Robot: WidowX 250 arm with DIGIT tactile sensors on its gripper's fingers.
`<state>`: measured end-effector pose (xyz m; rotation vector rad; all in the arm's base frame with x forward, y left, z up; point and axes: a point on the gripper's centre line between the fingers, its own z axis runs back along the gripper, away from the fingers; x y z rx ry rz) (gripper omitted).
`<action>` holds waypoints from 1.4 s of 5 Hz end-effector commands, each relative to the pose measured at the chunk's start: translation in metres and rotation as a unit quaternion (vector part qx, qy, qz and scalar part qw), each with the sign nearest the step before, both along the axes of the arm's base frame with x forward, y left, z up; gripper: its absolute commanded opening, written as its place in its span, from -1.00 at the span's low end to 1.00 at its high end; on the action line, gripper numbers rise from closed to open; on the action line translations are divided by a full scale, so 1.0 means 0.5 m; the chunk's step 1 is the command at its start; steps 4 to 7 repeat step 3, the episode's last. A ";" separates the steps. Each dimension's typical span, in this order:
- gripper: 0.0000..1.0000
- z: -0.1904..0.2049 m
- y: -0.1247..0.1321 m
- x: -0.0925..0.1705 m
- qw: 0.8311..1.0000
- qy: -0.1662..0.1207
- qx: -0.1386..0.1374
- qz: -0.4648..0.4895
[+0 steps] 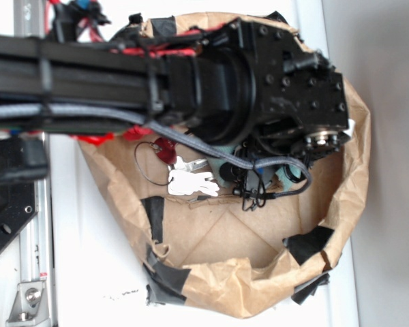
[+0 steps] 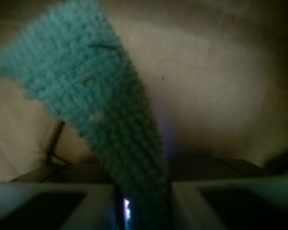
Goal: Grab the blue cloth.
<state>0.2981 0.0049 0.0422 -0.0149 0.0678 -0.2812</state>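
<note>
The pincer (image 2: 144,201) is clamped on the blue cloth (image 2: 101,110) inside a paper bag (image 1: 211,238), near metal clips (image 1: 191,180).

Blue cloth (image 2: 93,103) is seen pinched betw. the two pale fingers (image 2: 53,201) of the gripper (image 2: 143,201) at the near edge, jaws closed tight on its narrow end. From there the terry strip widens toward far left. Tan, creased paper (image 2: 221,81) is seen behind, dimly lit.
</note>
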 end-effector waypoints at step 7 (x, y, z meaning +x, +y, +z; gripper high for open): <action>-1.00 0.367 -0.038 -0.102 0.996 -0.083 0.019 0.038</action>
